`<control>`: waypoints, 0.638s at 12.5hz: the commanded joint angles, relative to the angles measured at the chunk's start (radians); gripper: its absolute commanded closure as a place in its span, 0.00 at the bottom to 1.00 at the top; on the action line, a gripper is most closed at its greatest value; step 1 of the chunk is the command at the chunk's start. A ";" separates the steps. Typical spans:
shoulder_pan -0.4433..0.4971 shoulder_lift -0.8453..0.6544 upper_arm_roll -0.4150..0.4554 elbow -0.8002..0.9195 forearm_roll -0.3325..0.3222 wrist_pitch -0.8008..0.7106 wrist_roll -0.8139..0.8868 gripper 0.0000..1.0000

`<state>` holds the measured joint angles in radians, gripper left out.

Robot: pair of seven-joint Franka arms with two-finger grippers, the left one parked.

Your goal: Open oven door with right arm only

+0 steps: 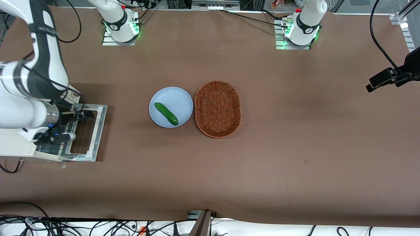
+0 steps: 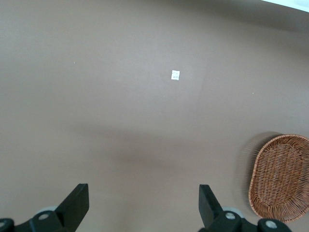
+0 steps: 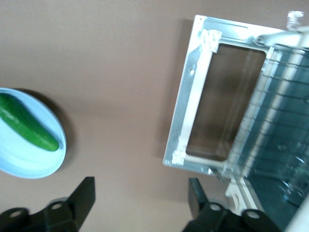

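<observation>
The oven door [image 1: 99,131] hangs fully open and lies flat just above the table, its silver frame around a see-through window. It also shows in the right wrist view [image 3: 186,111], with the wire rack [image 3: 277,121] of the oven's inside beside it. The cream-white oven [image 1: 16,149] stands at the working arm's end of the table. The right arm [image 1: 29,108] reaches over the oven. Its gripper [image 1: 81,114] hovers above the open door, open and empty, touching nothing. Both black fingers [image 3: 82,195] show apart.
A light blue plate [image 1: 183,98] with a green cucumber [image 1: 166,113] sits mid-table, also in the right wrist view [image 3: 29,166]. A brown wicker basket [image 1: 217,108] lies beside the plate, toward the parked arm. Cables run along the table's near edge.
</observation>
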<state>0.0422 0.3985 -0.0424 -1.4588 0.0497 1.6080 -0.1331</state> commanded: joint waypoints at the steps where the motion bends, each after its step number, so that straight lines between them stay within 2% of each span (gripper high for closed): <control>1: -0.001 -0.101 -0.023 -0.017 0.013 -0.097 -0.019 0.00; 8: 0.001 -0.282 -0.068 -0.025 -0.002 -0.236 -0.005 0.00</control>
<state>0.0419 0.1710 -0.1013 -1.4589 0.0492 1.3961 -0.1343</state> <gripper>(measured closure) 0.000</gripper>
